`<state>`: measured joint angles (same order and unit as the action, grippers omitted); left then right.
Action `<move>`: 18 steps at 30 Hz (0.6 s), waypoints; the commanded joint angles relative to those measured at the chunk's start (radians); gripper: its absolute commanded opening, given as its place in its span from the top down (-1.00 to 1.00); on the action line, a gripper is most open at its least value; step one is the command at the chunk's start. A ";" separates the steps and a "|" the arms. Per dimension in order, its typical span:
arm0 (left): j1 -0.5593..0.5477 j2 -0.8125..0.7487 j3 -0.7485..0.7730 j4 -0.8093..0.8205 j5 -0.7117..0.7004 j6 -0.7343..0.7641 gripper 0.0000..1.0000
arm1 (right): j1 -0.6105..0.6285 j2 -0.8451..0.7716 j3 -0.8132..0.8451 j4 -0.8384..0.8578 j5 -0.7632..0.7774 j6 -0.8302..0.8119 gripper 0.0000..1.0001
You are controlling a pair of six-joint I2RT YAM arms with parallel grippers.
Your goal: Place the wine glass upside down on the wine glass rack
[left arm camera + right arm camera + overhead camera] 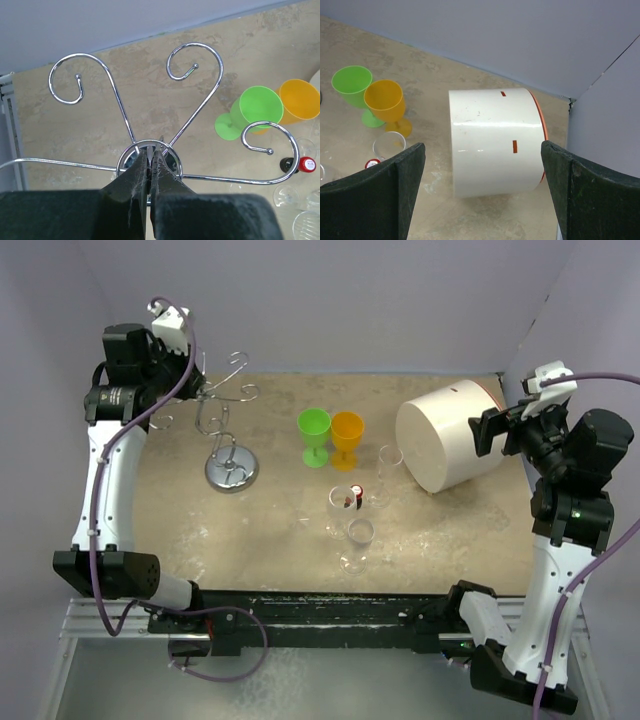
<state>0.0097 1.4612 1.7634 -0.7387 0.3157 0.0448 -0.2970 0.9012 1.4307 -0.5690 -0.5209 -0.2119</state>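
Silver wire curls fan out from the top of the wine glass rack (231, 474), which stands upright on its round disc base at the left of the marbled table (250, 540). The left gripper (150, 152) is tilted over the rack's hub, its dark fingers pressed together with only a sliver between them (whether they nip the tip of the post I cannot tell). The clear wine glasses (360, 532) stand upright on the table to the right of the rack, well apart from it. Just beyond them, also right of the rack, a green goblet (314, 430) and an orange goblet (347, 432) stand side by side. Farthest right of the rack, a white cylinder (445, 445) lies on its side, and the right gripper (482, 147) faces it with fingers spread wide, grasping nothing.
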 commanded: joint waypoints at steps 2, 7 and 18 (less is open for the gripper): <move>-0.010 -0.081 0.063 0.025 0.056 -0.072 1.00 | -0.006 -0.005 -0.004 0.050 -0.035 0.001 -1.00; -0.010 -0.113 0.018 0.046 0.088 -0.101 1.00 | -0.006 0.006 -0.002 0.037 -0.067 -0.024 -1.00; -0.010 -0.138 -0.033 0.075 0.143 -0.148 1.00 | 0.035 0.099 0.047 -0.040 -0.107 -0.061 -1.00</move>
<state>0.0059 1.3922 1.7332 -0.7998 0.3767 -0.0322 -0.2924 0.9676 1.4441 -0.5949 -0.5991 -0.2470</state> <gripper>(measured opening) 0.028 0.998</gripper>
